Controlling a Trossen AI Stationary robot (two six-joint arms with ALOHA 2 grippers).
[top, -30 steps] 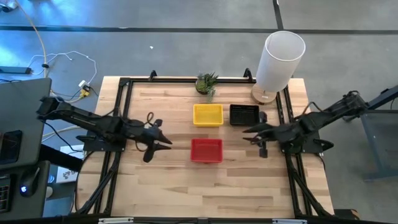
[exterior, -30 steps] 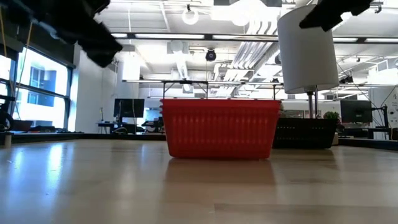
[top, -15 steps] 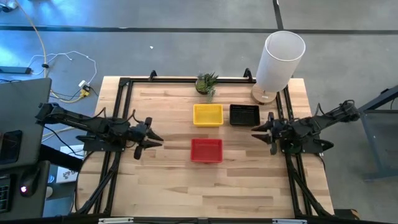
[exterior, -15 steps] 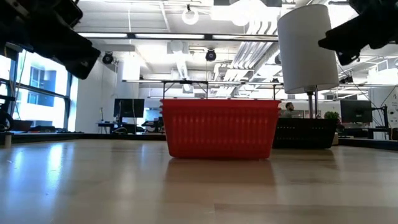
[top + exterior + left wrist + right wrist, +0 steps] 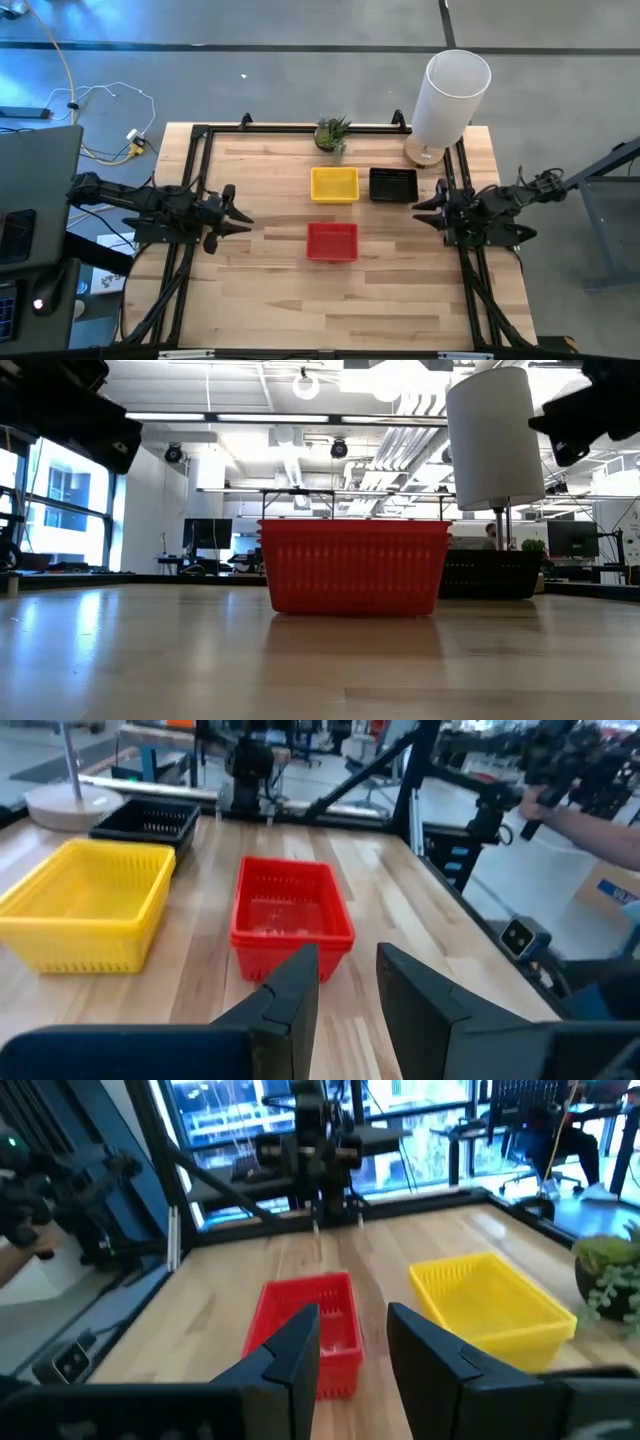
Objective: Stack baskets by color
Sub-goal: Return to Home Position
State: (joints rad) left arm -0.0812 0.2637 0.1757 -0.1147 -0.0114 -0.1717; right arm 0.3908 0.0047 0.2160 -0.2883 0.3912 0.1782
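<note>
In the high view, three single-colour lots are seen on the counter (image 5: 270,300). The yellow stack (image 5: 334,184) and black stack (image 5: 392,184) are set side by side toward the far edge. The red stack (image 5: 332,241) is set just nearer the near edge, below the yellow. Their long axes run from side edge to side edge. The left hand (image 5: 238,207) is held over the left edge and the right hand (image 5: 420,210) over the right edge, both well apart from the baskets and pointed inward at them. A cylinder (image 5: 450,95) and a plant (image 5: 332,132) are placed along the far edge.

In the low view, the red stack (image 5: 353,565) is seen in front with the black stack (image 5: 490,575) behind it; the yellow is hidden. How many baskets are nested in each cannot be counted.

In the left wrist view, the left hand (image 5: 345,955) is shown released and empty, with the red stack (image 5: 290,915) straight ahead, end-on.

In the right wrist view, the right hand (image 5: 352,1320) is likewise released and empty, the red stack (image 5: 310,1325) being ahead of it.

Sorting is judged complete. Since the stacks lie between the hands, any retreat toward the side edges is judged to lead away from them, with nothing to be disturbed.
</note>
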